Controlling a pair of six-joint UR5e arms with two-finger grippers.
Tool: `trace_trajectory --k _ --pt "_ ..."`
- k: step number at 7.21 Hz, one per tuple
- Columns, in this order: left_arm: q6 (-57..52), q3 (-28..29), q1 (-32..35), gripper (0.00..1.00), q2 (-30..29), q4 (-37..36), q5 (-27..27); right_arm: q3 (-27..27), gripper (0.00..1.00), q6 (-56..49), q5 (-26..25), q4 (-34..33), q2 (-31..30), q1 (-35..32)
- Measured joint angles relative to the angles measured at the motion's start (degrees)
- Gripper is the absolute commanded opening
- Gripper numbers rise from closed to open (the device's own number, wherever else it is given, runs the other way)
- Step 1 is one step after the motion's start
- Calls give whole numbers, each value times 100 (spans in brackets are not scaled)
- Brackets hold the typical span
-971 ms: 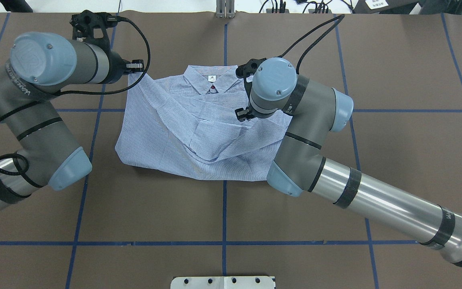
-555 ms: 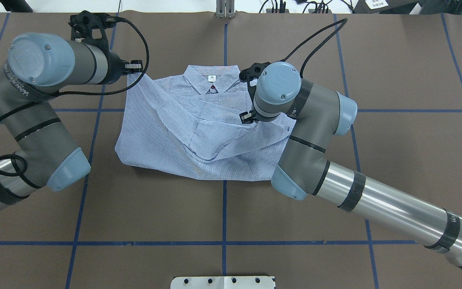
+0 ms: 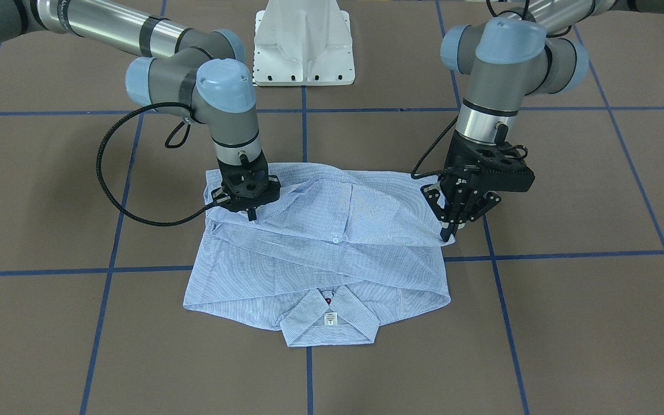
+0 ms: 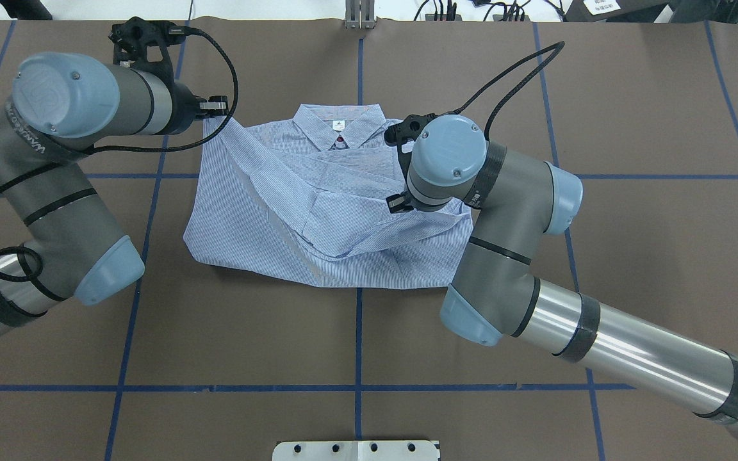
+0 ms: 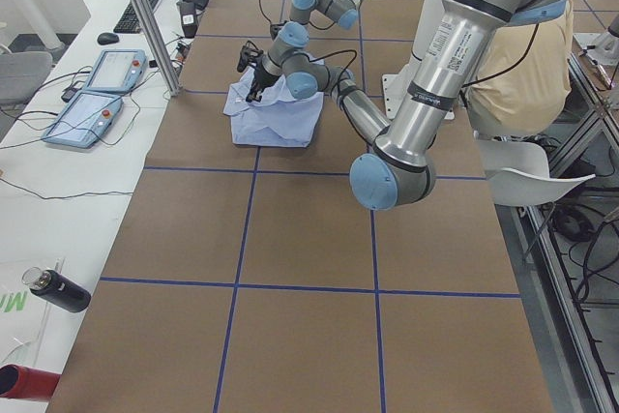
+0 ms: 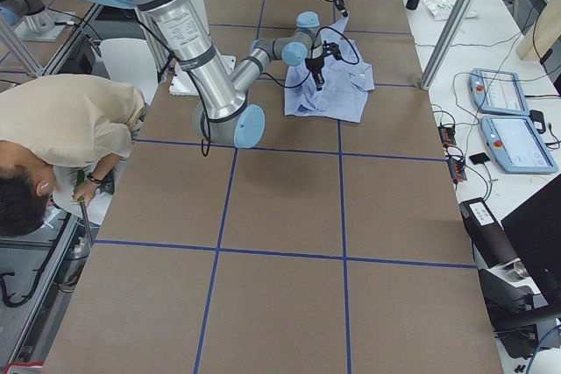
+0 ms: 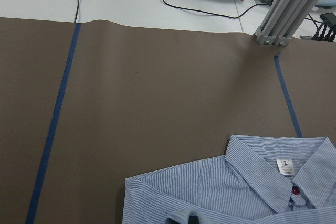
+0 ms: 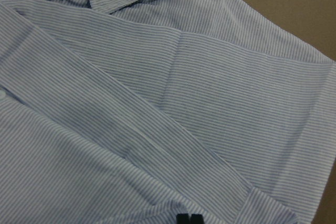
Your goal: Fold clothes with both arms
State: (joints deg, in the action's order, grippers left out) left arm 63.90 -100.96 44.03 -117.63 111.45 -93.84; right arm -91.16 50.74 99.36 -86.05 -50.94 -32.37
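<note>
Shows striped shirt [image 4: 279,192] mid-frame on table [image 4: 599,96], sides folded in, body fold seemingly pending. Has left end effector [image 4: 218,104] pinching its upper-left corner, right end effector [image 4: 396,203] clenched on right-side fabric.

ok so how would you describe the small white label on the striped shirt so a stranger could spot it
On the brown table lies a light blue-and-white striped button-up shirt. Go to its collar, at the edge farthest from the white pedestal base: the small white rectangular label sits inside the open neck, beside a dark red button, the only plain white patch there.
</note>
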Motion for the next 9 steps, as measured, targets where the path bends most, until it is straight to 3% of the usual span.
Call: trace_trajectory --k 3,5,7,9 --pt "-7 -80 1 0 -2 0 -77 -1007 0 157 217 -833 -84 -483" --pt "-40 -60 50 0 -30 -3 -300 -1290 0 116 769 -1001 -121 -1291" --pt "-72 203 64 0 -83 31 -333 -1195 0 78 959 -970 -266 -1686" --pt "-120 954 47 0 -192 571 -322 -683 0 100 881 -520 -370 -1625"
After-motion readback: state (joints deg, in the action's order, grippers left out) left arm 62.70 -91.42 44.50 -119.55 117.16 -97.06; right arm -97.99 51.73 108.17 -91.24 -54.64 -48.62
